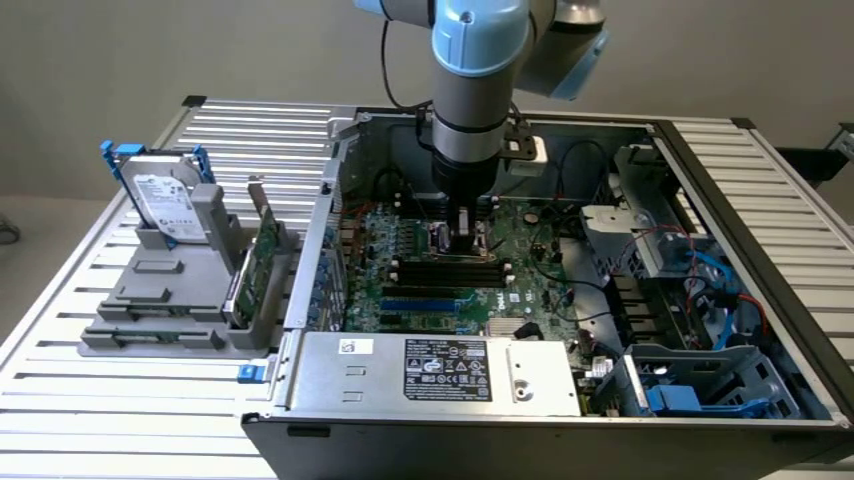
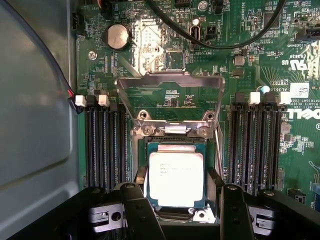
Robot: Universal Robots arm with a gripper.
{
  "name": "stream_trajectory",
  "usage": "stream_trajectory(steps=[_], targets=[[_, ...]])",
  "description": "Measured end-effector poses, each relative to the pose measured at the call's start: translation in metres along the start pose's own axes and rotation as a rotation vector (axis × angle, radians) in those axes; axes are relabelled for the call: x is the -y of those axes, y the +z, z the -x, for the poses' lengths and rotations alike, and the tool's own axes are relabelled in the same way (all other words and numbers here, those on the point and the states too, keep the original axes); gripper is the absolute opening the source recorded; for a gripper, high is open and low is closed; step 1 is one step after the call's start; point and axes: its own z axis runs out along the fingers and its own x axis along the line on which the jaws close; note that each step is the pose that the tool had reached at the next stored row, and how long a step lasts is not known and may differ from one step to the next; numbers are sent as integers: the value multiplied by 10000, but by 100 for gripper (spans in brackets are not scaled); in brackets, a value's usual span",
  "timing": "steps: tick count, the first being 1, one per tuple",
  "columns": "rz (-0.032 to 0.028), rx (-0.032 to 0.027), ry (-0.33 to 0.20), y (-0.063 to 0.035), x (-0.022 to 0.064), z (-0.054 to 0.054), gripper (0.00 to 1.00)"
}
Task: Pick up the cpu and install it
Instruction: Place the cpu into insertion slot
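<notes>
The cpu (image 2: pixel 176 186), a small square chip with a silver-grey top, lies flat in the socket on the green motherboard (image 2: pixel 260 60). The socket's metal load frame (image 2: pixel 170 82) stands swung up behind it. My gripper (image 2: pixel 178 181) is straight above the socket, one black finger (image 2: pixel 136 207) on each side, their tips against the chip's two opposite edges. In the exterior view the arm reaches straight down into the open computer case, and the gripper (image 1: pixel 461 240) sits low over the board's middle.
Black memory slots (image 2: pixel 104 145) flank the socket on both sides. A black cable (image 2: pixel 220 46) arcs over the board. The case wall (image 1: pixel 318 240), the power supply (image 1: pixel 441 370) and drive cages (image 1: pixel 694 380) ring the board. A hard drive with a blue bracket (image 1: pixel 167 205) stands in a grey holder outside the case.
</notes>
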Motion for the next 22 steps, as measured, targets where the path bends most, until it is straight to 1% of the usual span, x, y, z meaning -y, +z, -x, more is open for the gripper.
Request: stream_trajectory(steps=[12, 13, 16, 18, 22], targets=[[-11, 8, 1, 27, 1, 1, 55], [-10, 23, 1, 27, 1, -1, 55], [-12, 105, -2, 28, 2, -8, 55], [-12, 189, -5, 28, 2, -18, 55], [-12, 258, -8, 31, 3, -34, 55]])
